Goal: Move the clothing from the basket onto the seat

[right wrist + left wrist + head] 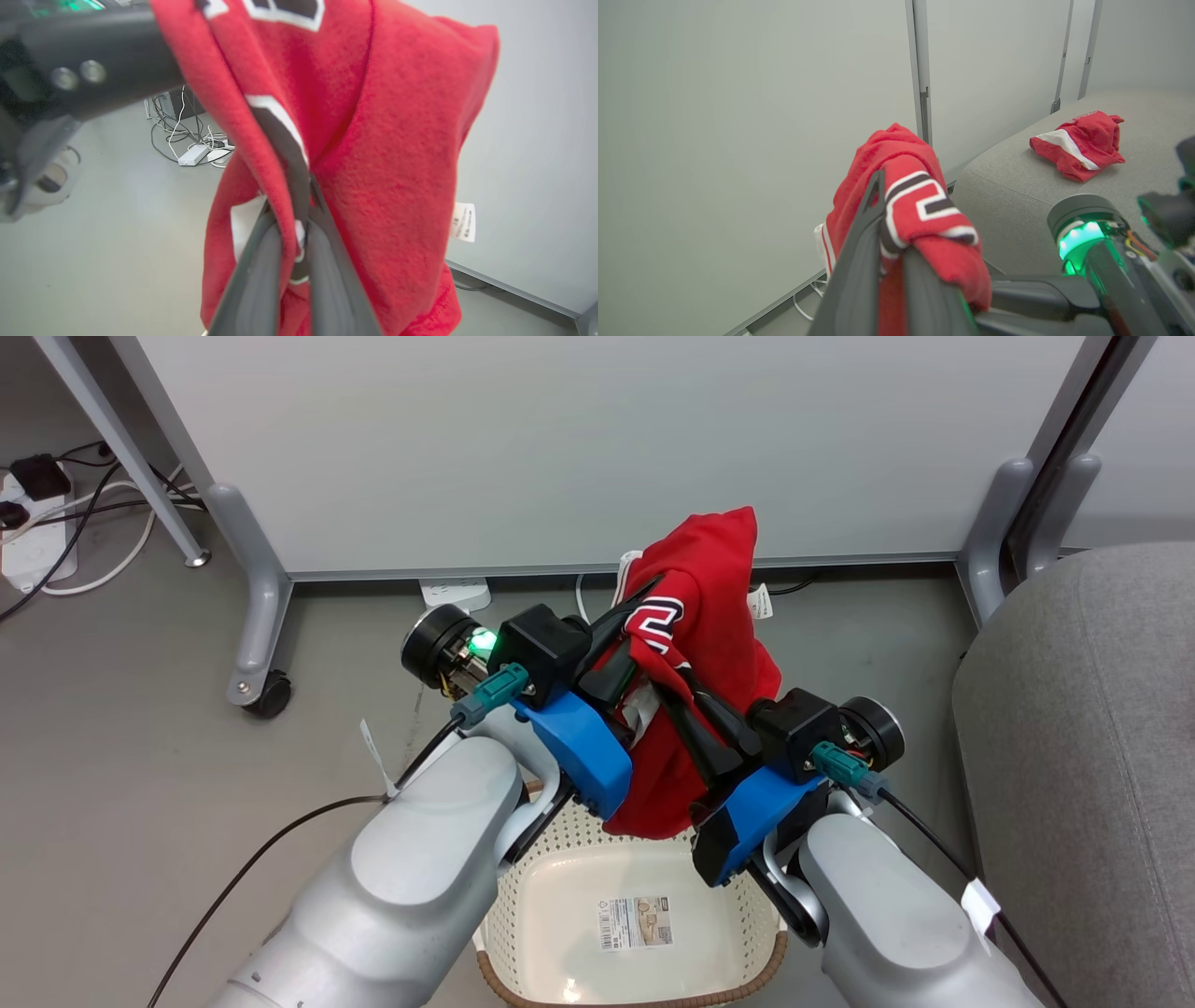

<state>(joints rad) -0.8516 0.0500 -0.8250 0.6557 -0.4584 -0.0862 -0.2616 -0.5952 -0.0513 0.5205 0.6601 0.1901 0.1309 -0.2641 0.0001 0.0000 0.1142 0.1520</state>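
Observation:
A red garment (714,616) with black-and-white lettering hangs bunched above the basket (761,919), held between both grippers. My left gripper (627,633) is shut on its left side; in the left wrist view the fabric (920,205) drapes over the left gripper (891,224). From the right, my right gripper (680,695) is shut on a fold (373,140) of it, with the fingers (261,266) pinching cloth. The cream basket shows a bare bottom with a label sticker (635,922). The grey seat (1083,756) lies to the right, and a second red-and-white garment (1078,142) rests on the seat (1017,186).
A white partition panel (597,439) stands right behind the basket, on grey feet with a caster (271,695). A power strip (28,546) and cables lie on the floor at the far left. Grey floor spreads left of the basket.

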